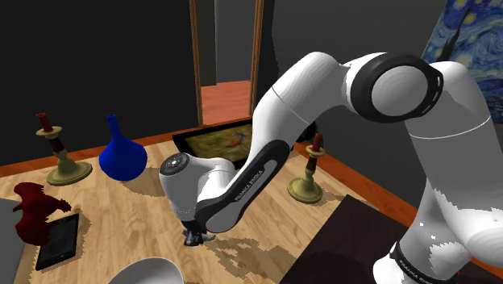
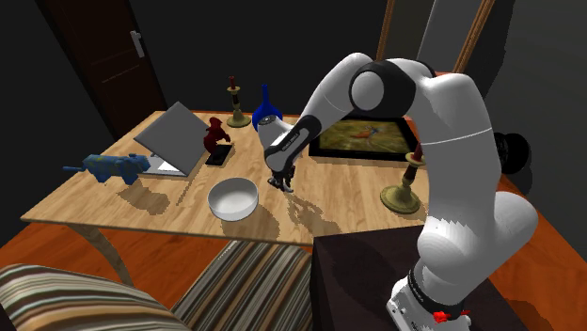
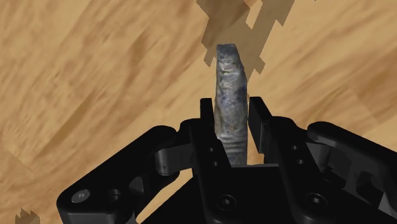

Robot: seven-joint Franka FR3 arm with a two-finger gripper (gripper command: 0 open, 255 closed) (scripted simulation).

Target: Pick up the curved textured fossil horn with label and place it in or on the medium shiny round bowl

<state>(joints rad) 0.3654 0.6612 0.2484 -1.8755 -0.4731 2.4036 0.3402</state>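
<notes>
Nearest the shoulder view's camera, the white arm [image 1: 419, 161] is bulking at the right and reaching down to the left, where the black gripper [image 1: 193, 236] is hanging low over the wooden table [image 1: 113, 206]. The pale round bowl [image 1: 149, 271] is sitting at the near edge, left of the gripper and closer to the camera, with a dark tablet [image 1: 58, 240] lying farther left. In the second exterior view, the bowl [image 2: 213, 199] is standing just left of the gripper [image 2: 282, 181] and slightly nearer, with bare wood between them, so the carry is looking like a short sideways shift toward that view's left. In the wrist view, the two fingers [image 3: 259, 121] are pinching the grey, ridged fossil horn [image 3: 229, 76] by its lower part. Its long axis is running straight out past the fingertips, in line with the gripper [image 3: 232, 111], over bare planks. Whether its tip is touching the table is not showing. The horn is probably needing a lift before travelling, since its projecting end is pointing down at the wood and would be meeting the bowl's rim first.
</notes>
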